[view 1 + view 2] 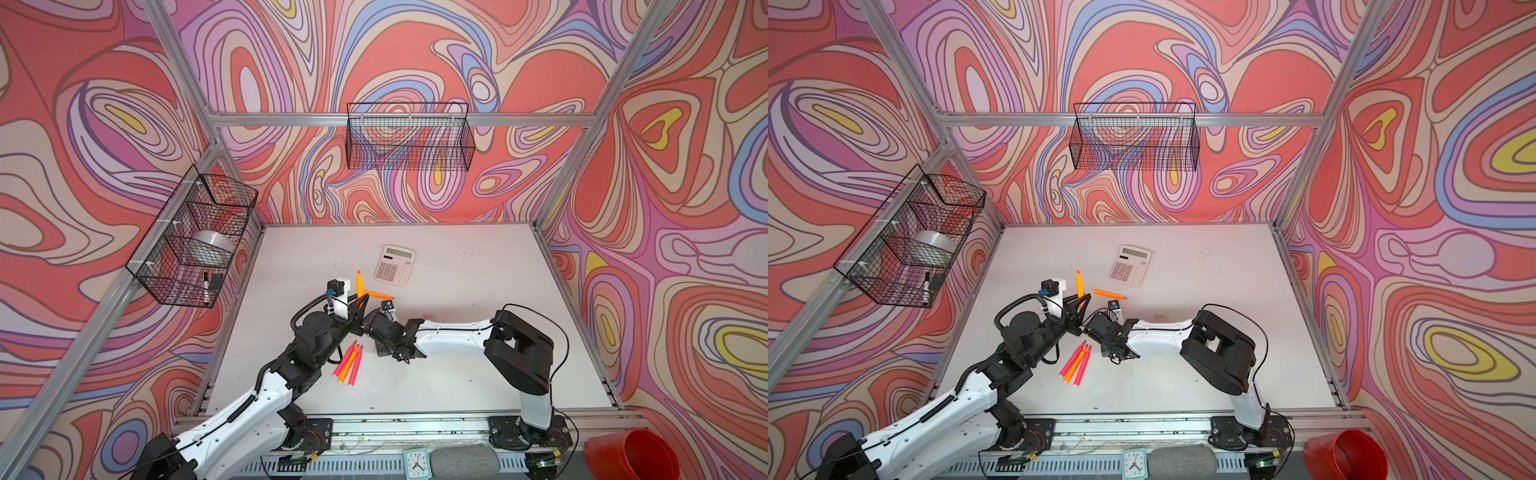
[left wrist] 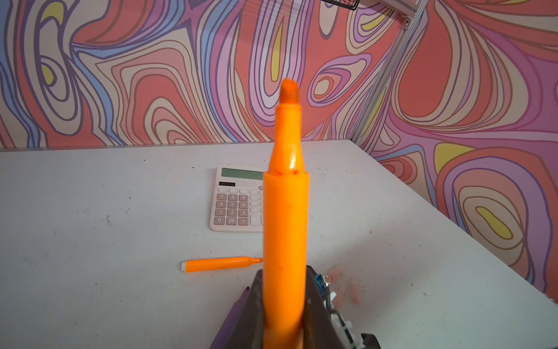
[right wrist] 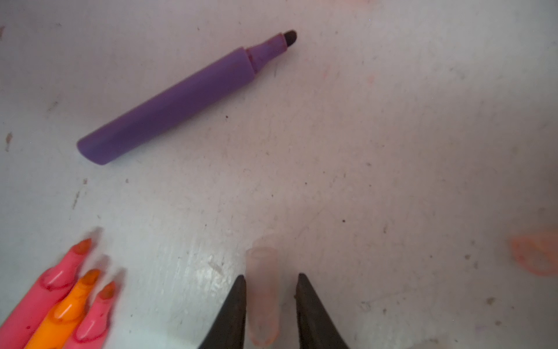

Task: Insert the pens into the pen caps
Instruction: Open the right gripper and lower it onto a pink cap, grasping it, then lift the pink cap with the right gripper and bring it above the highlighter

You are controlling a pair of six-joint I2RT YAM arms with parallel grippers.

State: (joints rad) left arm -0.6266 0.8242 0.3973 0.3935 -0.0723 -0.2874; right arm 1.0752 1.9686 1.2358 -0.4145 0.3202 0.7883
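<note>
**Containers**
- Black wire basket [image 1: 183, 291] on the left wall, three compartments. The middle one holds a pale tape roll [image 1: 214, 243]. The one nearest the arm bases holds a black-capped marker [image 1: 206, 286], standing on end.
- Second wire basket [image 1: 409, 141], black mesh, oblong, on the back wall.
- Red bucket [image 1: 636, 457], ribbed and round, off the table's near right corner.

**On the white, scuffed table [image 1: 478, 291]**
- Calculator [image 1: 394, 265]: cream plastic, lying flat.
- Loose orange pen [image 1: 378, 295]: lying just before the calculator.
- Two pink-red pens [image 3: 45, 290] with a third orange pen [image 3: 68, 311] between them, lying side by side and touching, glossy, tips bare.
- Purple pen [image 3: 181, 99]: matte barrel, dark tip, lying alone.
- Pen cap [image 3: 262, 290]: translucent pale-pink stub, lying flat.
- Orange-pink blur [image 3: 534, 253]: possibly another cap.

**Tools**
- Left tool [image 1: 360, 300]: pressed onto the held orange pen [image 2: 285, 211], which is raised with its tip up.
- Right tool [image 3: 270, 279]: spread, with one jaw on each side of the pen cap and gaps showing.
</note>
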